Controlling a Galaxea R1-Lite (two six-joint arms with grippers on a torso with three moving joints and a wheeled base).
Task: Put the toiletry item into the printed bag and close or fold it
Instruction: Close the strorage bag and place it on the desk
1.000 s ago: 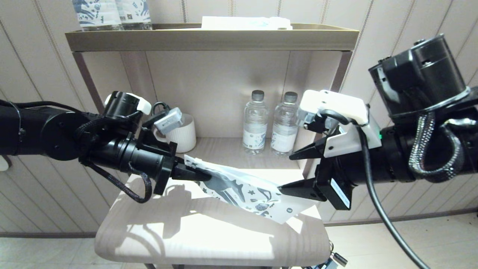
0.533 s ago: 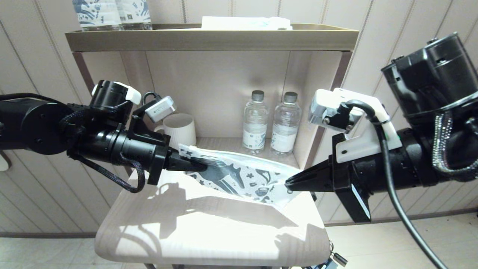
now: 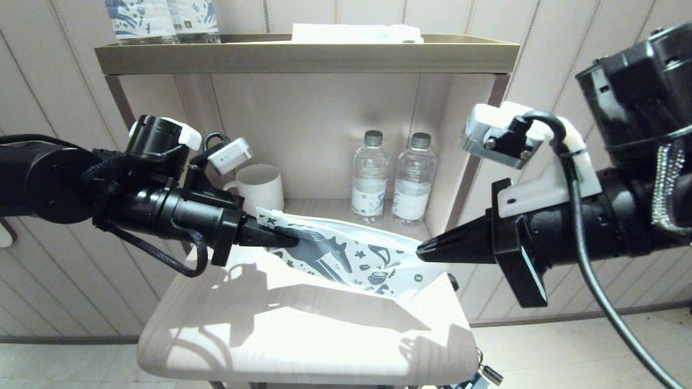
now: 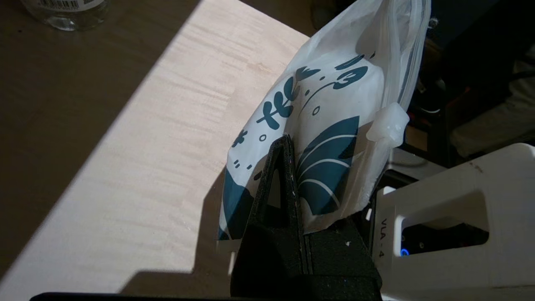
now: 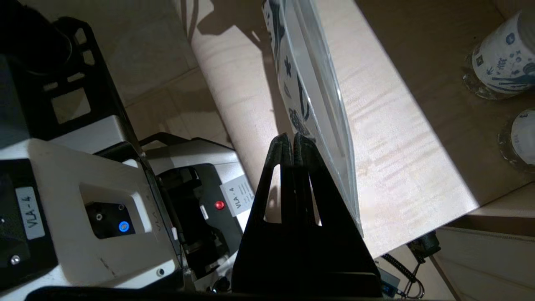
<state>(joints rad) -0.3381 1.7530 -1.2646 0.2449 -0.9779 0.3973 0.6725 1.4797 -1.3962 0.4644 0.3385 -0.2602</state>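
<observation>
Head view: both sets of jaws clenched, left gripper on one end of the printed bag [image 3: 346,256], holding it above the counter [image 3: 303,335], right gripper empty beside the other. Closing seems underway. The toiletry item isn't visible; presumably inside.

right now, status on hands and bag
Left hand shut on printed bag. Right hand shut empty beside its other end. Bag held above table. Comb unseen.

Two clear water bottles [image 3: 370,178] side by side in the shelf recess, white ribbed mug [image 3: 261,189] at its left, pale wooden tabletop [image 3: 281,340], two printed bottles [image 3: 162,19] on top shelf
</observation>
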